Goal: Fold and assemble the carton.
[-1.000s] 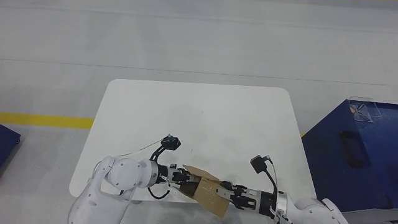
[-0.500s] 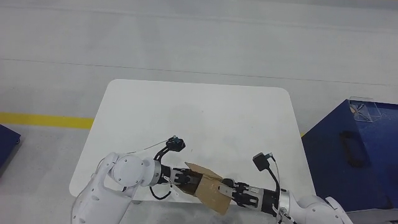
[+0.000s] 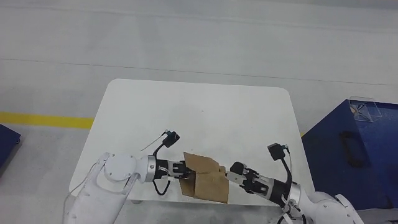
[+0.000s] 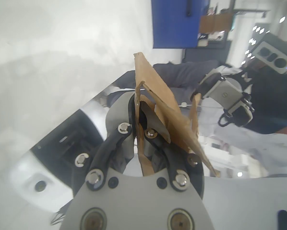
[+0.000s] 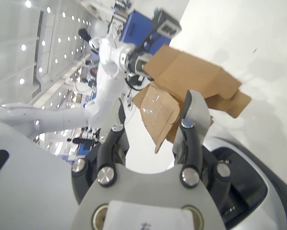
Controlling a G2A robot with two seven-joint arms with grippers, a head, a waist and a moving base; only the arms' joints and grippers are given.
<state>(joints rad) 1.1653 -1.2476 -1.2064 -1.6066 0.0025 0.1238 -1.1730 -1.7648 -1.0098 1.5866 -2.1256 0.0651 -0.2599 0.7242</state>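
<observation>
1. The carton [image 3: 205,179] was brown cardboard, thin and stiff, half folded, with loose flaps that stuck out.
2. It was low in the middle of the top view, over the smooth white table [image 3: 199,112] with round corners, close to the table's bottom edge.
3. The left gripper [image 4: 137,111] was at the carton's left side in the top view. Its dark metal claw was pressed together on the thin edge of one flap.
4. The right gripper [image 5: 156,101] was at the carton's right side. Its claw was spread wide, and a flap with shiny clear tape [image 5: 153,107] on it sat between the two fingers, not pinched.
5. A big blue box [image 3: 354,149] with flat sides stood on the floor at the right edge of the top view.
</observation>
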